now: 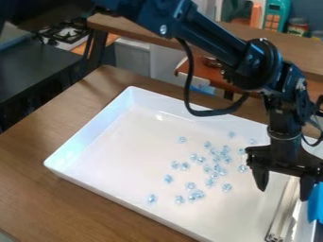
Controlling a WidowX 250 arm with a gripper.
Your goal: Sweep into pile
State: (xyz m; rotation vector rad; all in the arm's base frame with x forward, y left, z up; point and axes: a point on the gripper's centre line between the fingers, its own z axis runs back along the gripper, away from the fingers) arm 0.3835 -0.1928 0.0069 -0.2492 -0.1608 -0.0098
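Beads point(210, 182) lie scattered in the tray point(101, 137); because the tool point(284, 194) has its fingers apart, some may slip between them during direct sweeping.

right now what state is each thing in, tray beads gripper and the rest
Gripper: open, fingers pointing down over the tray's right side
Beads: scattered, some bunched, not one pile
Tray: upright on the table, beads inside
Long bar: slanting along the tray's right side
Blue thing: at the right edge, cut off by the view
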